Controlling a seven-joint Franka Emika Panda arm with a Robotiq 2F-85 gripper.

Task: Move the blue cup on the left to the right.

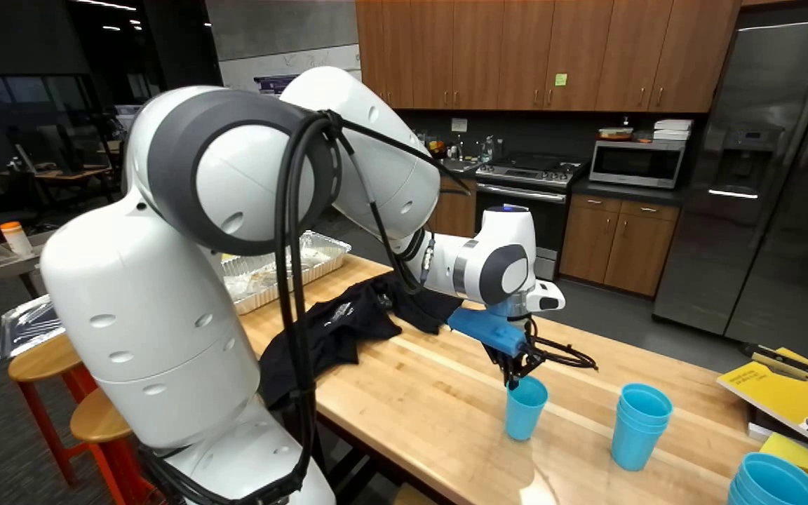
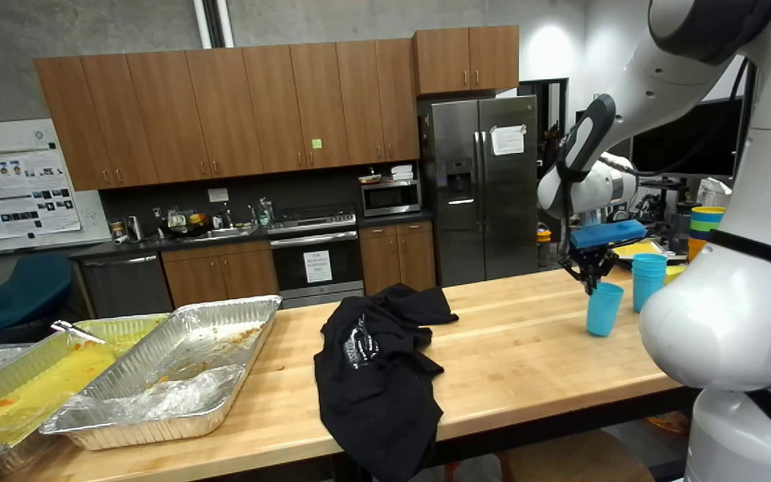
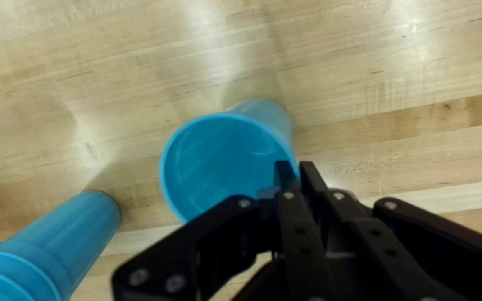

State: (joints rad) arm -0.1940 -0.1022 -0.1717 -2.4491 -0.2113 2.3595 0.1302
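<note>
Wood cabinets (image 1: 516,56) form the backdrop as a robotic hand (image 3: 295,165) grips a blue cup (image 1: 524,414) by the rim at a light-wood desk (image 1: 418,400).

Its fingers (image 3: 312,179) are closed on the cup's wall, one inside the mouth and the other outside; the cup is mouth up, though whether its base touches the wood cannot be told. In both exterior views, the cup is between a black garment (image 2: 379,381) and a stack of nested blue cups (image 1: 639,428), near the stack but apart from it. Past the stack, in an exterior view, sit a wide blue container (image 1: 772,480), partly out of view, and a yellow-covered booklet (image 1: 762,386). A foil tray (image 2: 158,430) rests past the garment, toward the desk's opposite end, with a steel refrigerator (image 1: 755,175) and a microwave (image 1: 635,165) in the background.
</note>
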